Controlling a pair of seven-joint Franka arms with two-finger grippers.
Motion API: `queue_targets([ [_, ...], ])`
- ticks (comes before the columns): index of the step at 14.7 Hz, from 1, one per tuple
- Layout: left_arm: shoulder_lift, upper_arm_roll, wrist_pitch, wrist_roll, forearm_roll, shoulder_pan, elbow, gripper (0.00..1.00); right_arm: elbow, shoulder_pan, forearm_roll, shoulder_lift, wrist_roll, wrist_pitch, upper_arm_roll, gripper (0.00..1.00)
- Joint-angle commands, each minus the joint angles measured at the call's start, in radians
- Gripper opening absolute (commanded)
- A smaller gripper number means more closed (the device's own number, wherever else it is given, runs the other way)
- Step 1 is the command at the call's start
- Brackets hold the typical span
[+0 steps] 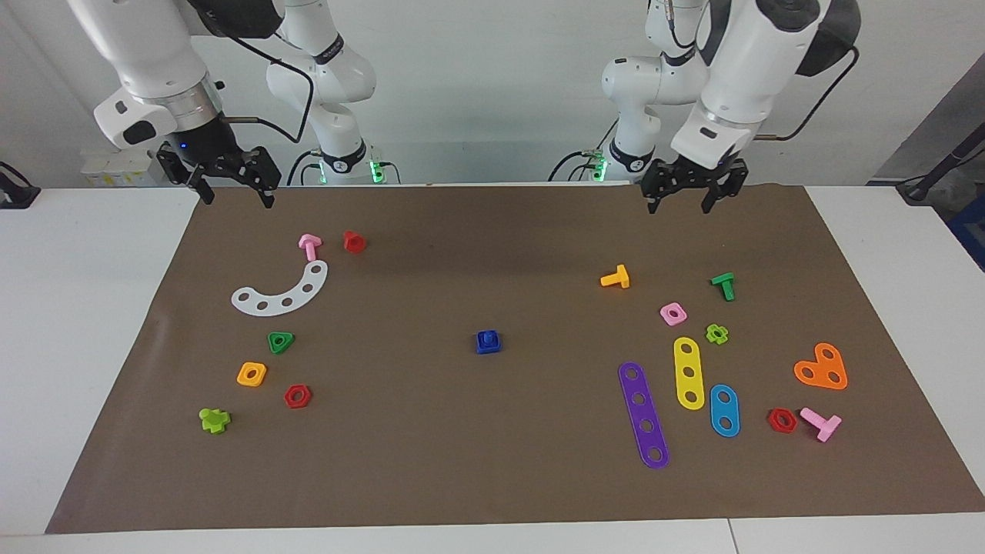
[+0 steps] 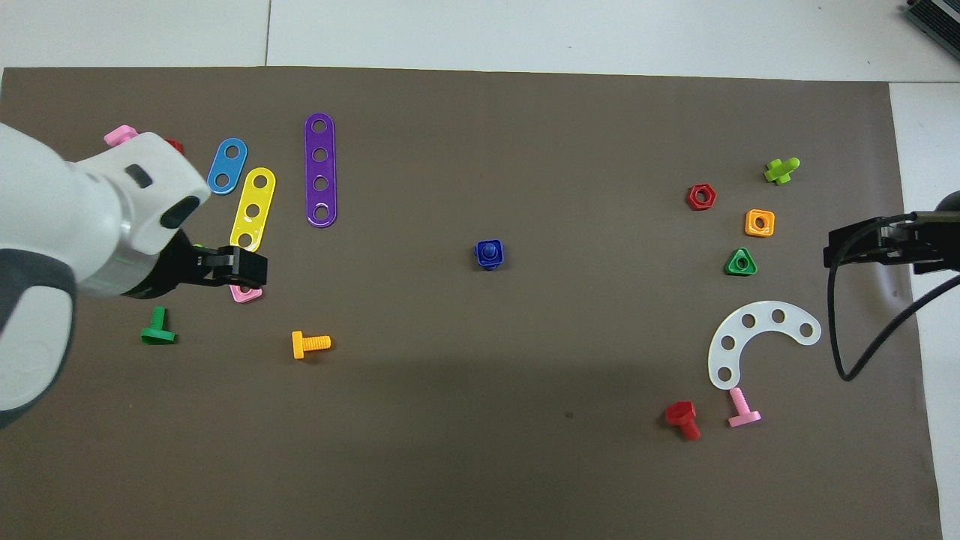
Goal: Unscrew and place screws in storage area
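Note:
The screws are a royal-blue bolt standing in a square blue nut (image 1: 488, 341), joined as one piece at the middle of the brown mat; they also show in the overhead view (image 2: 489, 254). My left gripper (image 1: 677, 206) is open and empty, raised in the air above the left arm's end of the mat. In the overhead view it (image 2: 241, 270) partly covers a pink square nut (image 2: 245, 292). My right gripper (image 1: 237, 201) is open and empty, and it waits raised at the right arm's end of the mat, as the overhead view (image 2: 834, 251) also shows. Both are well apart from the blue piece.
At the left arm's end lie an orange bolt (image 1: 616, 277), a green bolt (image 1: 723, 285), purple (image 1: 643, 415), yellow (image 1: 689, 373) and light-blue (image 1: 724, 410) strips and an orange bracket (image 1: 821, 367). At the right arm's end lie a white arc (image 1: 282, 291), a green triangular nut (image 1: 281, 342) and red and pink bolts.

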Motion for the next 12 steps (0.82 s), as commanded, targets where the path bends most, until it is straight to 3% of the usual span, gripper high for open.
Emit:
queue_targets([
  [1,0.120,0.021,0.082,-0.090,-0.029,-0.093,0.054,0.98,0.003,-0.004,0.013,0.004,0.016,0.007,0.006,1.00],
  [3,0.233,0.022,0.129,-0.179,-0.029,-0.169,0.131,0.98,0.003,-0.006,0.013,0.004,0.016,0.007,0.006,1.00],
  [5,0.272,0.021,0.235,-0.230,-0.032,-0.186,0.143,0.98,0.002,-0.006,0.013,0.004,0.018,0.012,0.006,1.00],
  [12,0.566,0.034,0.350,-0.380,-0.018,-0.324,0.349,0.93,-0.002,-0.007,0.013,0.004,0.016,0.015,0.006,1.00],
])
